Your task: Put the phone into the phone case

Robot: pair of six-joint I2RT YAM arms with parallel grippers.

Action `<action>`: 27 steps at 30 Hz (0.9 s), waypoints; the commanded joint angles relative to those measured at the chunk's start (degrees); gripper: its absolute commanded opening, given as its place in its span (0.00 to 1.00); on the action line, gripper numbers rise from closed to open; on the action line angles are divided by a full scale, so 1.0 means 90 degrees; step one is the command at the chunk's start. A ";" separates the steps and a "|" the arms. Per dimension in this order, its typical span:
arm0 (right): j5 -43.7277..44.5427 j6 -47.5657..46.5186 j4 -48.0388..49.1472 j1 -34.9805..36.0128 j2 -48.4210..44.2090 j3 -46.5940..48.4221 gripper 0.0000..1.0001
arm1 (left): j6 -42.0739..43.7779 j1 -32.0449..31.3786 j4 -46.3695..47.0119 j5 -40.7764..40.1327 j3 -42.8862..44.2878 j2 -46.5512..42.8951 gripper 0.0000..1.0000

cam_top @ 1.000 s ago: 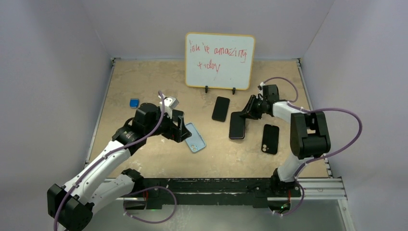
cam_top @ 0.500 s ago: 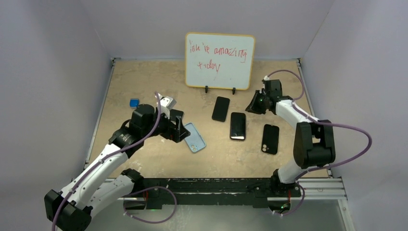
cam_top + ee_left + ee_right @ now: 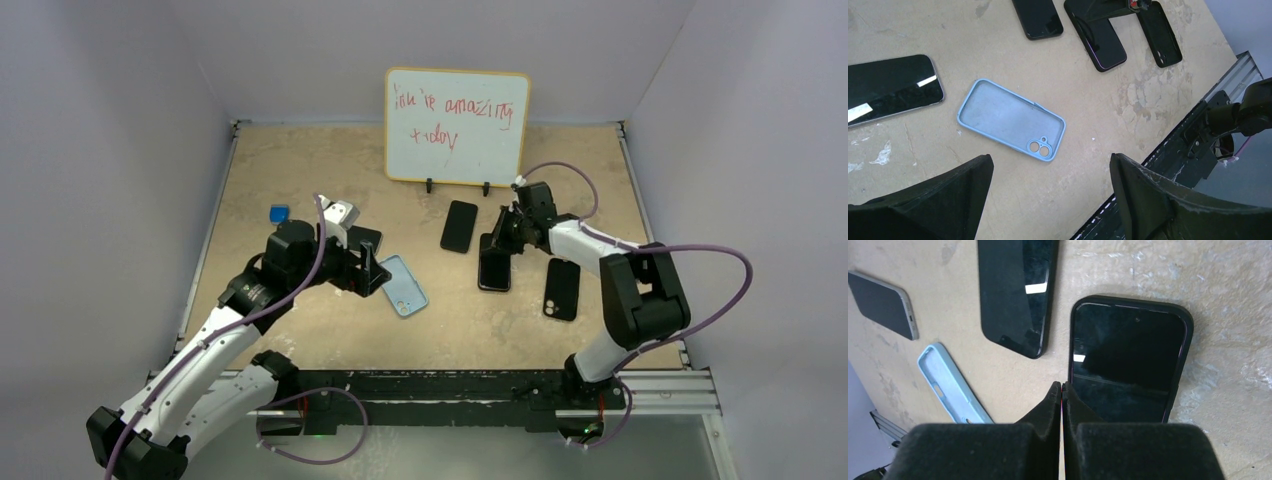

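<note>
The phone (image 3: 494, 264), black screen with a thin reddish rim, lies flat on the table mid-right; it also shows in the right wrist view (image 3: 1128, 355) and the left wrist view (image 3: 1100, 42). My right gripper (image 3: 503, 237) is shut, its tips (image 3: 1062, 386) down at the phone's long edge, with a thin reddish line in the slit between them. The light blue phone case (image 3: 405, 285) lies open side up left of the phone (image 3: 1008, 117). My left gripper (image 3: 372, 268) is open and empty above the table, its midpoint (image 3: 1050, 161) just past the case's camera cutout.
An all-black phone (image 3: 459, 226) lies left of the task phone, and a black phone case with twin camera holes to its right. A silver-rimmed phone (image 3: 890, 87) lies under my left wrist. A small blue cube (image 3: 279, 213) sits far left. A whiteboard (image 3: 457, 126) stands at the back.
One second ago the right gripper was at the phone's raised far end; it then pulled back, leaving the phone flat, and has now come back shut. The left arm shifted slightly left.
</note>
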 commanded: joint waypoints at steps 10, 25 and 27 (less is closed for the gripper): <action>0.0472 0.0213 0.0249 0.0091 0.0424 -0.0342 0.00 | 0.0010 0.0020 -0.0044 -0.0520 0.0250 -0.0050 0.91; 0.0408 0.0345 0.0804 0.1532 -0.0593 -0.0173 0.15 | -0.1593 0.0032 -0.0283 -0.1430 0.0051 0.0893 0.97; 0.0407 0.0334 0.1132 0.1839 -0.0550 -0.0219 0.26 | -0.1928 0.0025 -0.0244 -0.1795 -0.0078 0.1009 0.96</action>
